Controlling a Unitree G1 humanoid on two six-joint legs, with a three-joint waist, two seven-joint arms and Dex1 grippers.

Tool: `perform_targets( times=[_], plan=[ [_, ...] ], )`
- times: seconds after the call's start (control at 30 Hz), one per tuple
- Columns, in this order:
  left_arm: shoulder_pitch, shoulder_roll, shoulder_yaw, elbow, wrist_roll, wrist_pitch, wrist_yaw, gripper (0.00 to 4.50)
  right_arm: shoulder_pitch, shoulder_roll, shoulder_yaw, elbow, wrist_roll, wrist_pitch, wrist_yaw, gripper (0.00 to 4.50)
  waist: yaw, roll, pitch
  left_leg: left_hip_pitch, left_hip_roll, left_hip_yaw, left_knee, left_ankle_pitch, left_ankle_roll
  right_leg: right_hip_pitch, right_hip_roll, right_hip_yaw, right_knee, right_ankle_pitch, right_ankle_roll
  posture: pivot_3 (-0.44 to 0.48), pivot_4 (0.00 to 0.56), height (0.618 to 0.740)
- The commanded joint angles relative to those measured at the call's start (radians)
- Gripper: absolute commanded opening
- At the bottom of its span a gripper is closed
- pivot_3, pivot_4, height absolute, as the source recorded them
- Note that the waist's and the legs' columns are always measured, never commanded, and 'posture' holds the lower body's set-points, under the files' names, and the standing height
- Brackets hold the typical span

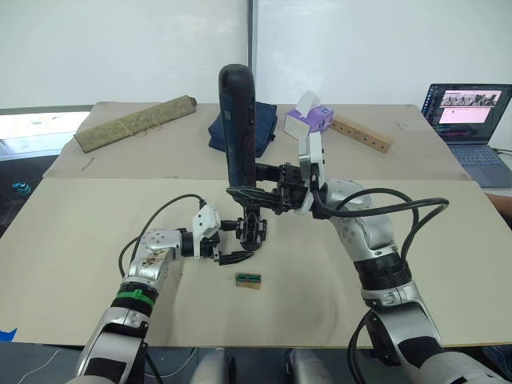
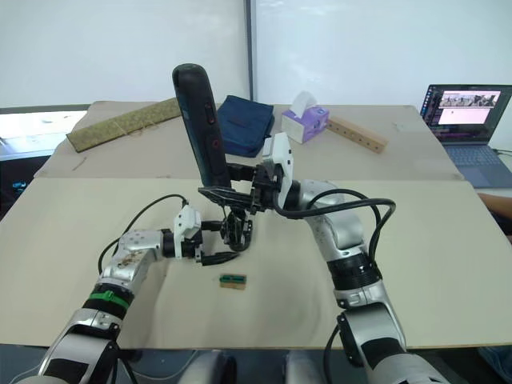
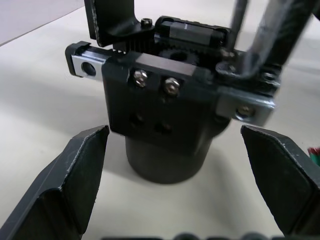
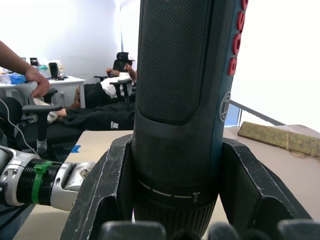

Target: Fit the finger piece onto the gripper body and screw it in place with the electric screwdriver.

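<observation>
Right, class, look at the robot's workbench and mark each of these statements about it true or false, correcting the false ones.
1. The right gripper is shut on the electric screwdriver, held nearly upright. True.
2. The left gripper is clamped tight on the gripper body. False: its fingers stand open on either side of the body, apart from it.
3. The screwdriver's bit end points down toward the gripper body. True.
4. A small green-and-tan block lies on the table in front of the gripper body. True.
5. The laptop at the far right is closed. False: it is open with its screen lit.
</observation>
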State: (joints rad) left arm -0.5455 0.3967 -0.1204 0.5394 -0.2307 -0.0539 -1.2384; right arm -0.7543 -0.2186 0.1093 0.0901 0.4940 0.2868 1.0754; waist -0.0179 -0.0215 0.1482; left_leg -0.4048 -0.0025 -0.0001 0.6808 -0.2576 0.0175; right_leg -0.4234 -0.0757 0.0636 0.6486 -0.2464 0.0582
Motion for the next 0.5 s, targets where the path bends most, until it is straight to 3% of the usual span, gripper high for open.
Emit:
perform_targets(
  times=[0.03, 0.5],
  plan=[
    [-0.03, 0.0, -0.012, 0.036, 0.024, -0.048, -0.023, 4.5, -0.031, 0.002, -0.019, -0.034, 0.017, -0.018, 0.002, 1.95, 0.0, 0.0, 0.0, 0.0, 0.0, 0.0, 0.0, 0.0, 0.0, 0.0, 0.0, 0.0, 0.0, 0.0, 0.0, 0.0, 0.15, 0.74],
    [-0.073, -0.039, -0.002, 0.108, 0.026, -0.069, -0.034, 4.5, -0.021, -0.004, -0.017, -0.044, 0.014, -0.013, -0.001, 1.95, 0.0, 0.0, 0.0, 0.0, 0.0, 0.0, 0.0, 0.0, 0.0, 0.0, 0.0, 0.0, 0.0, 0.0, 0.0, 0.0, 0.15, 0.74]
  ],
)
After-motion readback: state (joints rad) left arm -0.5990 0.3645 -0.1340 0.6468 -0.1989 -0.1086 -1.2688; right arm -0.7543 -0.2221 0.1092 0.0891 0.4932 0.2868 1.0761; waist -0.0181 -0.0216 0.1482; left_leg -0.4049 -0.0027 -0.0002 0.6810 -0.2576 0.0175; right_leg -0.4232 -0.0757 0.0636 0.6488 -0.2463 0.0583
